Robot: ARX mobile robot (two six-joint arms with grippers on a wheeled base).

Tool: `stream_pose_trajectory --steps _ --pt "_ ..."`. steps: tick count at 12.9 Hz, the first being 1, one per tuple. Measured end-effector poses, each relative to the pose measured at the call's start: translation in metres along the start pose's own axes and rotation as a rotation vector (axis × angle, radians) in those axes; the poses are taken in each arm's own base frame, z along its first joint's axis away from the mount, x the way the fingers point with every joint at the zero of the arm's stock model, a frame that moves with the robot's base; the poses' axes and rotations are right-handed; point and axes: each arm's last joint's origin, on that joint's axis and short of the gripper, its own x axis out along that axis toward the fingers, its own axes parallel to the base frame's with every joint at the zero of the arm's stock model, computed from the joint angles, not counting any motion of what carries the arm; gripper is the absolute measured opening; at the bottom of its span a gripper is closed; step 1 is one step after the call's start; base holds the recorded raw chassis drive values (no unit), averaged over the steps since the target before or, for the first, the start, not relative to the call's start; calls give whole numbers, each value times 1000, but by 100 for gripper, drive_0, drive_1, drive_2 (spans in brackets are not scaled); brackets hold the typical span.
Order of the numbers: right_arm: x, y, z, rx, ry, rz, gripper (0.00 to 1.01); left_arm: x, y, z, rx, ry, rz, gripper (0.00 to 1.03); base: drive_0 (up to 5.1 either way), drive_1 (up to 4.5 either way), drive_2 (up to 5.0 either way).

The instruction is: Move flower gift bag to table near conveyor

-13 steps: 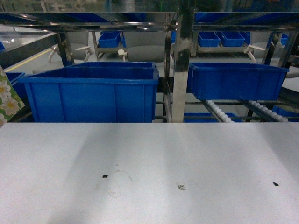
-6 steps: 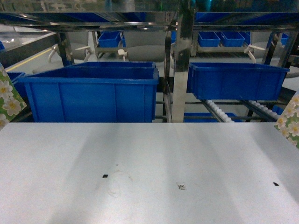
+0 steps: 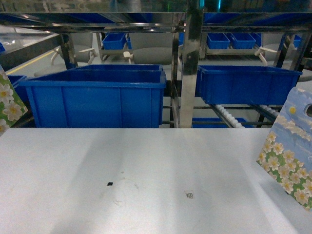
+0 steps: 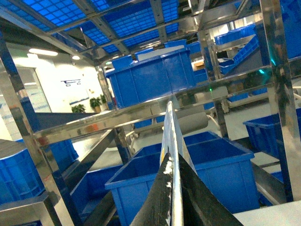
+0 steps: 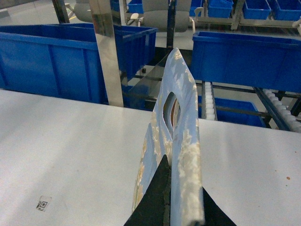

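Note:
One flower gift bag (image 3: 289, 155), sky-blue on top with white blossoms on green below, leans over the right side of the white table (image 3: 146, 161). My right gripper (image 5: 182, 176) is shut on that bag's top edge (image 5: 176, 117), just below the handle cut-out. A second flower gift bag (image 3: 7, 105) pokes in at the left edge of the head view. My left gripper (image 4: 172, 157) is shut on its thin edge (image 4: 170, 127), up in front of the racking. The steel conveyor (image 3: 187, 73) with white rollers (image 3: 229, 114) stands right behind the table. Neither gripper shows in the head view.
A large blue bin (image 3: 97, 95) sits at the table's far edge on the left. A shallower blue bin (image 3: 246, 83) rests on the roller track to the right. Small dark specks and a square tag (image 3: 189, 195) mark the tabletop. More blue bins (image 4: 155, 75) fill the upper shelves.
The right-hand flower bag has come in from the right edge and moved leftward over the table. The left bag has stayed in place.

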Motion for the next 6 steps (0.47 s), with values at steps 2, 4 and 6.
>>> stream_pose_trajectory --steps 2,4,6 --pt "5 -1 -15 -9 68 -26 2 0 0 0 0 0 0 2 0 0 0" --pt "7 -7 -22 -2 100 -40 2 0 0 0 0 0 1 2 0 0 0" --pt "6 -13 -30 8 115 -31 2 0 0 0 0 0 0 2 0 0 0"
